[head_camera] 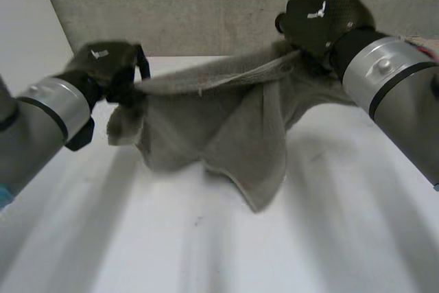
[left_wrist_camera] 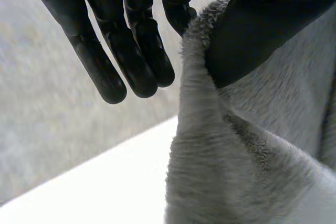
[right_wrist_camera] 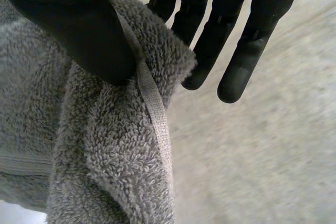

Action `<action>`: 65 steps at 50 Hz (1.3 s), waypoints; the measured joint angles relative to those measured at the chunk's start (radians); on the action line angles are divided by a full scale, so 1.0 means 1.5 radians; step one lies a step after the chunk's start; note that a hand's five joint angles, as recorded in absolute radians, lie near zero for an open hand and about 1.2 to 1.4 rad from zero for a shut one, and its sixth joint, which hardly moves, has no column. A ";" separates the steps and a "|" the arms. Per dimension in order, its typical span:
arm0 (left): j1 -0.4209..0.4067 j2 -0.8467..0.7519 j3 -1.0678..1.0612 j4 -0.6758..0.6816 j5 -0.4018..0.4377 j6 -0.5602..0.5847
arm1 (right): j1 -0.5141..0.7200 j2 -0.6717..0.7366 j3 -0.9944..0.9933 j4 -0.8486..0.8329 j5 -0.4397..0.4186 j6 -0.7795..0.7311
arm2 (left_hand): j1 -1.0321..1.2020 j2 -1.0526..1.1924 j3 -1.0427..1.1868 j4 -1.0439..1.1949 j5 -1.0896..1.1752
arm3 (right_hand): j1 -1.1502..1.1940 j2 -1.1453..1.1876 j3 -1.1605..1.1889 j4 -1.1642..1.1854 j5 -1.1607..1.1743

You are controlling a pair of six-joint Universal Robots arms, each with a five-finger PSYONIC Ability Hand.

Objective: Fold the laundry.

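A grey towel (head_camera: 219, 125) hangs above the white table (head_camera: 206, 252), stretched between both hands. My left hand (head_camera: 110, 66) pinches its left top corner. In the left wrist view the thumb (left_wrist_camera: 262, 30) presses the towel's edge (left_wrist_camera: 199, 93) against a finger while the other fingers (left_wrist_camera: 131, 51) hang straight. My right hand (head_camera: 319, 15) holds the right top corner, raised higher. In the right wrist view its thumb (right_wrist_camera: 73, 30) clamps the hemmed edge (right_wrist_camera: 152, 98) of the towel, with the remaining fingers (right_wrist_camera: 236, 51) straight. The towel's lower corner (head_camera: 259, 200) droops in the air above the table.
A grey wall (head_camera: 206, 5) stands behind the table's far edge. Bare white tabletop lies in front of the towel and to both sides.
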 measured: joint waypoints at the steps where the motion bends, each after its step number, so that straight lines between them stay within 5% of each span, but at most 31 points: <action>1: 0.003 -0.016 0.001 -0.002 0.000 0.022 | 0.000 0.009 -0.004 0.011 0.000 0.001 | 0.000 0.000 0.000 0.000 0.000 | 0.000 0.000 0.000 0.000 0.000; 8: 0.009 -0.138 0.028 0.055 -0.001 0.113 | -0.011 0.122 -0.031 0.041 0.002 0.005 | 0.000 0.001 0.000 0.000 0.000 | 0.000 0.000 0.004 0.000 0.000; 12: 0.010 -0.226 0.101 0.160 -0.002 0.136 | -0.022 0.216 -0.093 0.013 0.019 0.010 | 0.000 0.001 0.001 0.000 0.000 | 0.000 0.000 0.004 0.001 0.000; 21: 0.007 -0.274 0.296 0.481 -0.026 0.135 | -0.027 0.268 -0.220 -0.314 0.076 0.025 | 0.000 0.002 0.001 0.000 0.000 | 0.000 0.000 0.004 0.002 0.001; 28: -0.001 -0.224 0.300 0.606 -0.050 0.132 | -0.022 0.211 -0.205 -0.476 0.074 0.044 | 0.000 0.002 0.001 0.000 0.000 | 0.000 0.000 0.004 0.002 0.012; 39: -0.004 -0.150 0.060 0.545 -0.051 0.134 | -0.020 0.189 -0.065 -0.316 0.022 0.062 | 0.000 0.002 0.001 0.000 0.000 | 0.000 0.000 0.004 0.002 0.013; 47: -0.002 -0.149 -0.137 0.528 -0.048 0.138 | -0.025 0.262 0.049 -0.259 -0.012 0.100 | 0.000 0.002 0.001 0.000 0.000 | 0.000 0.000 0.004 0.002 0.013; 50: -0.004 -0.147 -0.180 0.529 -0.048 0.139 | -0.028 0.297 0.064 -0.252 -0.015 0.121 | 0.000 0.002 0.001 0.000 0.000 | -0.022 -0.071 -0.078 -0.085 -0.050; 53: -0.010 -0.131 -0.218 0.529 -0.048 0.139 | -0.032 0.321 0.072 -0.239 -0.015 0.143 | 0.000 0.002 0.003 0.000 0.000 | -0.329 -0.385 -0.391 -0.400 -0.363; 58: -0.027 -0.082 -0.238 0.524 -0.049 0.138 | -0.045 0.324 0.076 -0.195 -0.010 0.182 | 0.000 0.002 0.003 0.000 0.000 | -0.562 -0.621 -0.633 -0.640 -0.610; 65: -0.039 -0.002 -0.238 0.494 -0.049 0.136 | -0.091 0.266 0.083 -0.097 -0.014 0.285 | 0.000 0.002 0.003 0.000 0.000 | -0.569 -0.635 -0.649 -0.655 -0.613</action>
